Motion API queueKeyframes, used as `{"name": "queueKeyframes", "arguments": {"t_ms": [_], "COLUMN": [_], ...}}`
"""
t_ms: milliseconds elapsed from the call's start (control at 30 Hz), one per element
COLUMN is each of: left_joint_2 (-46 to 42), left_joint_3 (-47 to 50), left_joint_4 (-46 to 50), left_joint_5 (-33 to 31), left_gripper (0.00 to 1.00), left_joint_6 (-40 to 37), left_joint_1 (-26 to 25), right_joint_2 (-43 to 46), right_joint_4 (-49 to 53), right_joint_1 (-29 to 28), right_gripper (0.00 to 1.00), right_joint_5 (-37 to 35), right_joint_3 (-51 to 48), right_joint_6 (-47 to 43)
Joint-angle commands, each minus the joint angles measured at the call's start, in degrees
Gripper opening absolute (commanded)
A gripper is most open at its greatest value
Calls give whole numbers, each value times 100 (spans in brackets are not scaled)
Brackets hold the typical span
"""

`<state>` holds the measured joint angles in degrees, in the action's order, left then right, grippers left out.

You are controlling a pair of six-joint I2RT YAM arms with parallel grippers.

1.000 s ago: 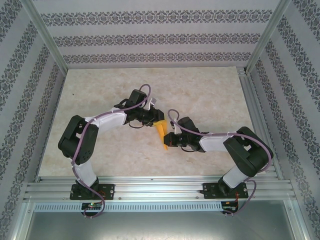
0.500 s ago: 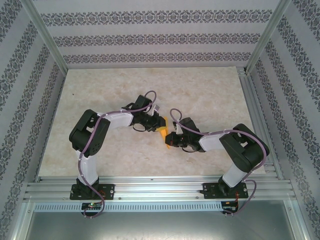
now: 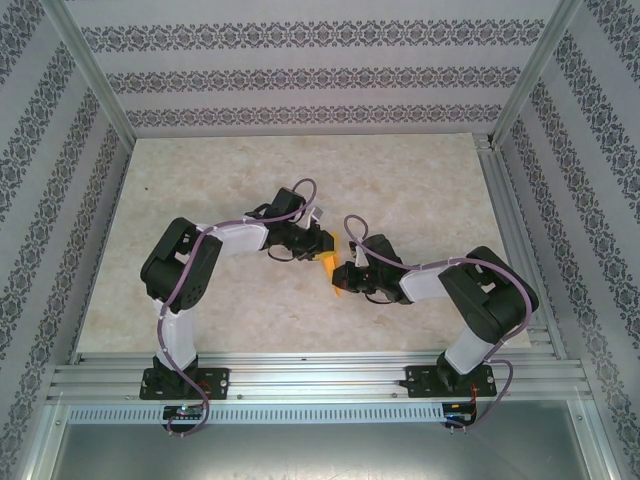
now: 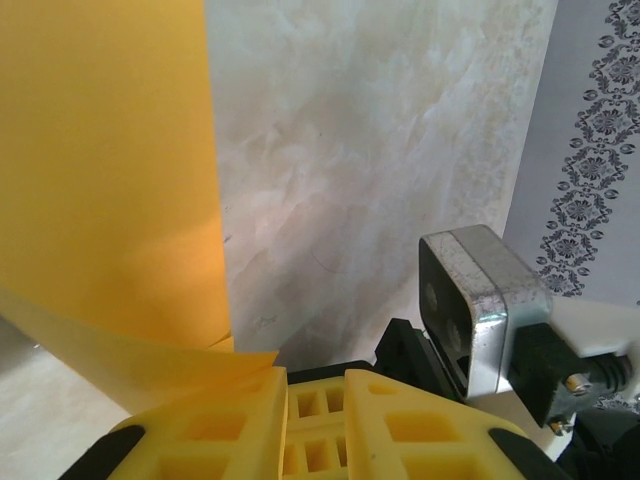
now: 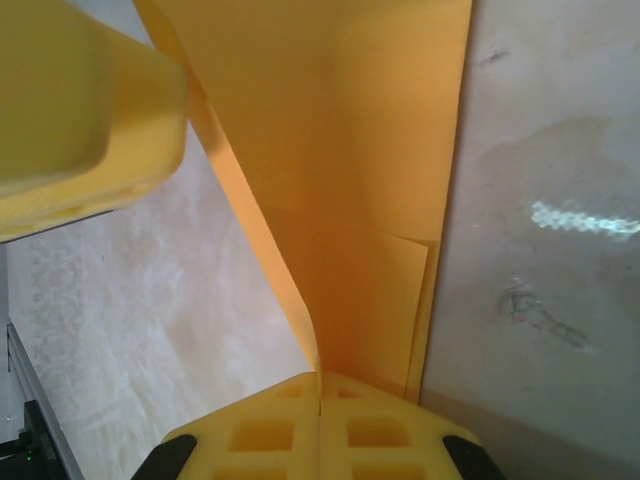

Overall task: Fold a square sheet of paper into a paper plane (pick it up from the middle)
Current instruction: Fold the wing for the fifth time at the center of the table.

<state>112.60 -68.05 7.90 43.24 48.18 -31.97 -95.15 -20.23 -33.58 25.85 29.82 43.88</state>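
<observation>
The square sheet of paper point(image 3: 329, 265) shows shorter at centre since the left gripper point(image 3: 322, 245) moved in, likely creasing; right gripper point(image 3: 345, 281) clenches it, left's hold unclear.

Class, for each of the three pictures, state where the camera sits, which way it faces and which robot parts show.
Top external: above and behind, facing down at the marble table; left arm, right arm, left claw, right claw show.
Left wrist: on the left arm, facing past its yellow fingers at the thin orange-yellow paper sheet.
Right wrist: likewise, on the right arm.
Shared: that paper.
</observation>
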Motion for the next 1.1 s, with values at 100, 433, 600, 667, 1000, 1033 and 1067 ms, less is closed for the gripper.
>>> {"name": "queueKeyframes", "arguments": {"t_ms": [100,433,600,667,1000,1033,1067], "left_joint_2": [231,480,559,596,682,693,702], "left_joint_3": [-173,-261,-313,-336,-428,-428,-440], "left_joint_4": [-70,-277,-237,-245,-254,-254,-263], "left_joint_5": [-35,-204,-323,-332,-351,-344,-337], "left_gripper": [21,19,18,18,18,18,18], "left_joint_6": [-222,-222,-238,-218,-204,-189,-190], "left_joint_1": [-47,-47,-47,-42,-47,-49,-47], "right_joint_2": [-109,-34,333,521,900,883,852], "right_joint_4": [-86,66,478,733,1855,1850,1869], "right_joint_1": [71,98,86,91,76,67,65], "right_gripper": [0,1,12,18,30,31,33], "right_joint_5": [67,87,63,-36,-569,-580,-581], "right_joint_3": [-78,-4,129,170,409,427,460], "right_joint_6": [41,7,-149,-247,-677,-679,-685]}}
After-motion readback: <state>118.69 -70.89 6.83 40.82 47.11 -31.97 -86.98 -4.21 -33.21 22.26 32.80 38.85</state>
